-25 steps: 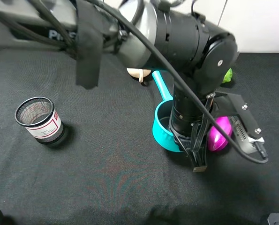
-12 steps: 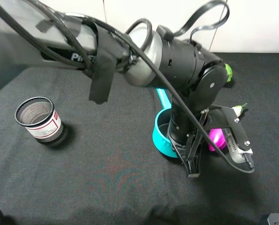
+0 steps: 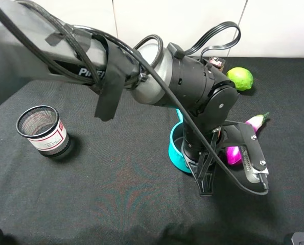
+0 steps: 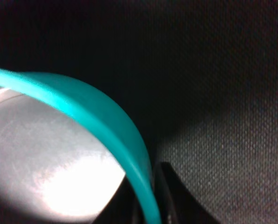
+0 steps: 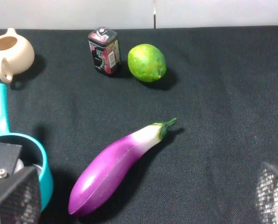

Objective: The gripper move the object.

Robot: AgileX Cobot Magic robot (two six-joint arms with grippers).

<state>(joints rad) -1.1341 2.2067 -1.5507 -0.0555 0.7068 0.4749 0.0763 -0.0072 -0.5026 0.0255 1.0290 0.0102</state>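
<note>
teal saucepan (image 4: pixel 106 109) rim wedged between left gripper (image 4: pixel 150 205) fingers (image 4: pixel 175 199), clamped tight on it

The high camera sits up above the black cloth table (image 3: pixel 116 199) and looks down across it toward the white wall (image 3: pixel 192 15); it sees most of the table from far off; the left wrist camera is very close to the small teal saucepan (image 4: pixel 106 121) and looks down at its rim and the cloth; the right wrist camera sits farther back and looks down across the table to the wall; it and the high camera both show the saucepan, the long purple eggplant (image 5: pixel 115 163) and the round green lime (image 5: pixel 147 62).
</note>
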